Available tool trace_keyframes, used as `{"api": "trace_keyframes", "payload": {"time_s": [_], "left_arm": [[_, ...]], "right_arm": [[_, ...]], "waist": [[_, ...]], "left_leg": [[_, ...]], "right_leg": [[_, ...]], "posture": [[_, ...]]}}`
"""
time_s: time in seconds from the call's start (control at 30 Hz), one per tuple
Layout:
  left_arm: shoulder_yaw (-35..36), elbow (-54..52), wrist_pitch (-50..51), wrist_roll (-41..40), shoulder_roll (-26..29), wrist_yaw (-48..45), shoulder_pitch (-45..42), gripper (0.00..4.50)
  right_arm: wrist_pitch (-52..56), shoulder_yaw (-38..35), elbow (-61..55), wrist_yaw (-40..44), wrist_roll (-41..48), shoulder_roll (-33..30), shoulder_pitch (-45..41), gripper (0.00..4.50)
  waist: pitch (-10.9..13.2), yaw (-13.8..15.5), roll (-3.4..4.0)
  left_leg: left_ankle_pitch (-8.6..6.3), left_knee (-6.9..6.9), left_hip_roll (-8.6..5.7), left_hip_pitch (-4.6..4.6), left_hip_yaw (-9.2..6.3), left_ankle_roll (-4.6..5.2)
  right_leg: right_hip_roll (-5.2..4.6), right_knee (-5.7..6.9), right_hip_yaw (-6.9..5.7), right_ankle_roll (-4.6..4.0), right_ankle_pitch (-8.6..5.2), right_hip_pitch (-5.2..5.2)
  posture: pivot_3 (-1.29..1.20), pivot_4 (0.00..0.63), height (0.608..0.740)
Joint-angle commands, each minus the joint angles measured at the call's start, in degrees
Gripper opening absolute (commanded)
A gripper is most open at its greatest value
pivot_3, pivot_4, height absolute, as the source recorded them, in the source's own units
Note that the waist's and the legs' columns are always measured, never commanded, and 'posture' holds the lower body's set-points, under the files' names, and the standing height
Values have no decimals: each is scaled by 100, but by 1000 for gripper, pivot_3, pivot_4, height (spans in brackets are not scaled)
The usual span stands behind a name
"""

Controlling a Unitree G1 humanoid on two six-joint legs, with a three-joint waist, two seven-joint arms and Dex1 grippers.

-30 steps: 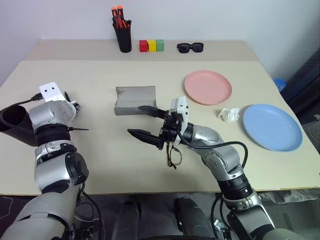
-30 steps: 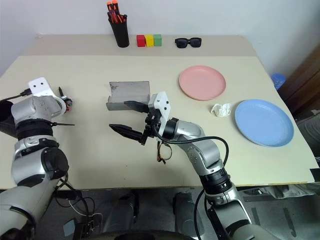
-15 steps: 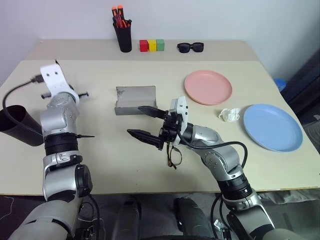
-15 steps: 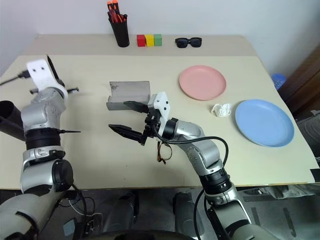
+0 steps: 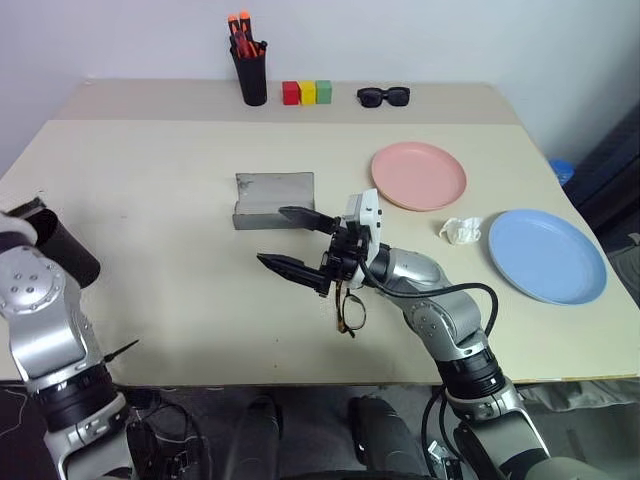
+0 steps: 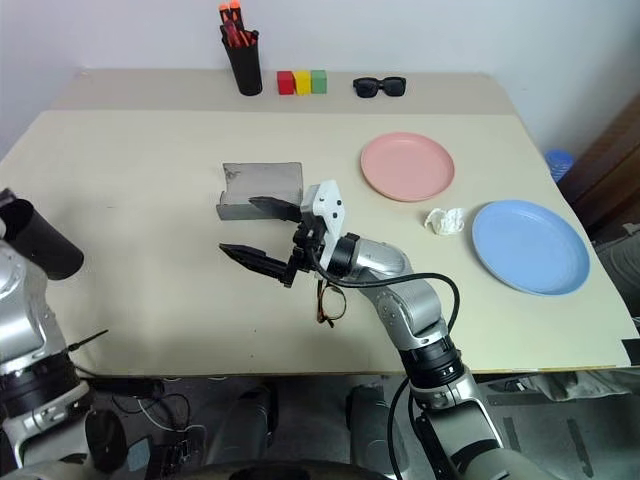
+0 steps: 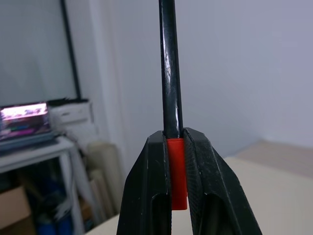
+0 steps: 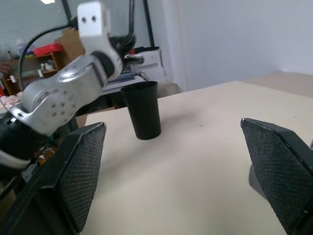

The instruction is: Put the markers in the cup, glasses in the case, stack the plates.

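On beige surface [image 5: 150,190]: light blue round plate [image 5: 546,254] at right edge, salmon pink round plate [image 5: 418,175] near it, apart, unstacked. Large black tapered cup [image 6: 40,242] seen at left edge. Grey hinged case [image 5: 273,197] at centre, open. Right tool [image 5: 296,243] held spread wide, empty, above brown tortoiseshell glasses [image 5: 350,312]. Left tool [image 7: 175,161] clenched on slim black marker with red tip [image 7: 171,93].

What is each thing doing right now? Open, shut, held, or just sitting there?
left gripper: shut on the black marker
right gripper: open, empty
case: open, nothing in it
glasses: lying on the table, outside the case
cup: standing upright
pink plate: flat, not stacked
blue plate: flat, apart from the pink one
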Motion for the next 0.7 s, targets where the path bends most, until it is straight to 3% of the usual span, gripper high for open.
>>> {"api": "trace_keyframes", "payload": {"time_s": [0.03, 0.7], "left_arm": [[20, -342, -98, -48, -73, -72, 137, 24], [-159, -428, -172, 141, -522, 180, 372, 24]], "right_arm": [[-93, -9, -39, 120, 55, 78, -129, 4500], [-53, -12, -54, 130, 42, 157, -65, 4500]], "waist": [[0, -9, 0], [0, -52, 0]], "left_leg": [[0, 0, 0, 0, 0, 0], [0, -4, 0, -1, 0, 0]], "right_leg": [[0, 0, 0, 0, 0, 0], [1, 0, 1, 0, -1, -5]], "posture": [[0, 150, 740], [0, 150, 740]]}}
